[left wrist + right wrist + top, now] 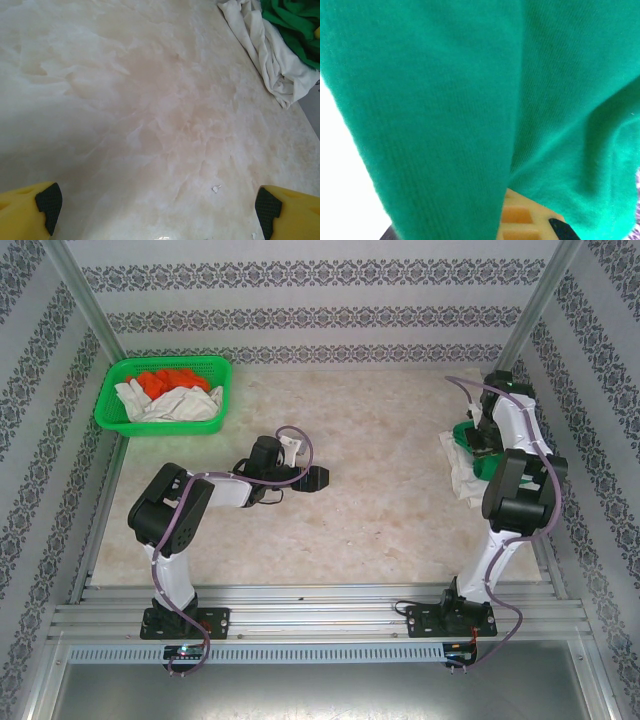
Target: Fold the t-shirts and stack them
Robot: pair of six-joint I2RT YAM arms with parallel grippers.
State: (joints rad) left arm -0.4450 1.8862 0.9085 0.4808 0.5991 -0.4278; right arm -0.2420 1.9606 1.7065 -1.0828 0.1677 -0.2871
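A green t-shirt (461,431) lies bunched on a crumpled off-white t-shirt (462,476) at the table's right edge. My right gripper (482,441) is above that pile. In the right wrist view the green cloth (445,100) hangs right in front of the camera and covers the jaws, with one yellow finger (525,218) showing near the middle. My left gripper (157,210) hovers open over bare table mid-left, also seen from above (316,478). It faces the off-white shirt (272,60) and the green shirt (295,22). An orange shirt (170,379) and off-white shirts (180,404) fill the basket.
The bright green mesh basket (110,412) stands at the back left corner. Patterned walls and metal posts close in the table on three sides. Bare marbled tabletop (380,430) stretches between the two arms. A small white chip (216,189) lies near my left gripper.
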